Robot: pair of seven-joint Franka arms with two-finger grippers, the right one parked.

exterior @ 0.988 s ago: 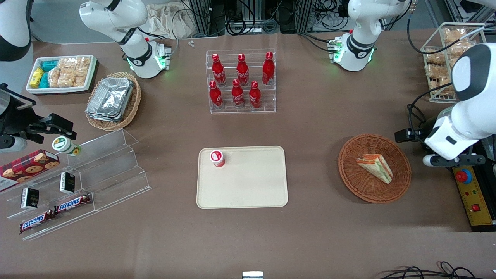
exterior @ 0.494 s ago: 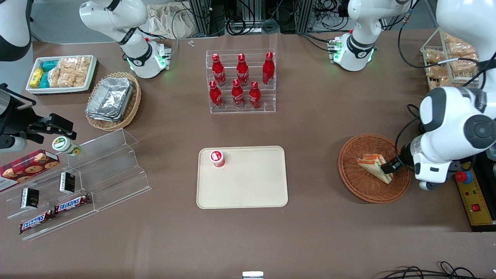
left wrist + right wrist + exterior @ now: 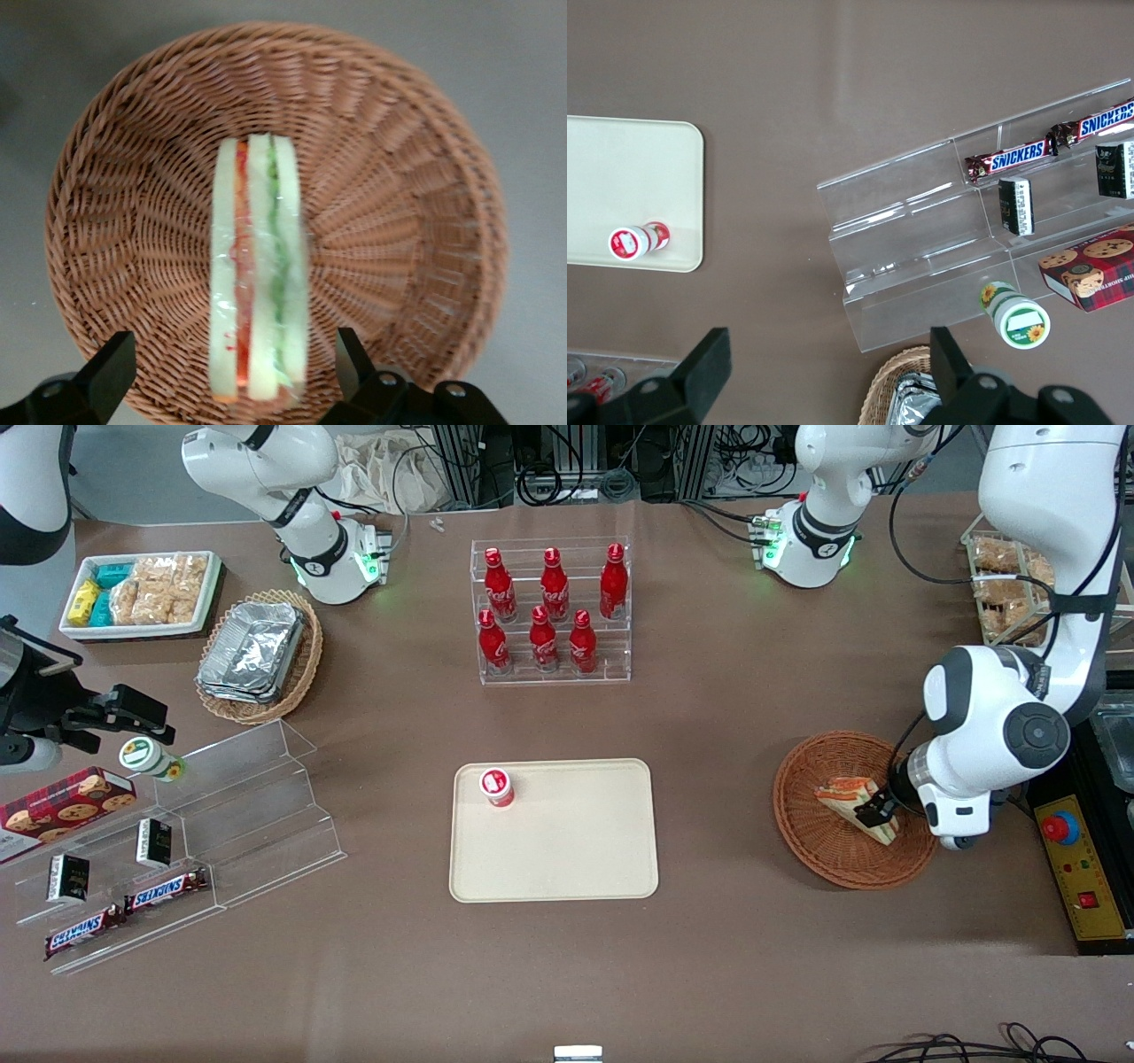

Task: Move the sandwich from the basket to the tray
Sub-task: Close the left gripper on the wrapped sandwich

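The sandwich point(image 3: 260, 270) lies in the basket point(image 3: 416, 177). The gripper point(image 3: 235, 372) hovers over it, fingers point(image 3: 111, 372) apart, straddling it. Handling: light, soft, slippery wrap. Grip gently across the bread faces.

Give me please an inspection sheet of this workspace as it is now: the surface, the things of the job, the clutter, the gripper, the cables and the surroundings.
Surface: brown table, flat.
Job's things: sandwich lies in the round basket, wrapped, layers on edge. The tray lies toward the table's middle and holds a small red-and-white cup.
Clutter: red bottles in a clear rack; foil trays in a tan basket; snack bin; clear stepped shelf with chocolate bars; wire basket of snack bags.
Gripper: the gripper is low over the basket, open, one finger on each side of the sandwich, not closed on it.
Cables: black cables at the table edge nearest the front camera.
Surroundings: red stop button box beside the basket.
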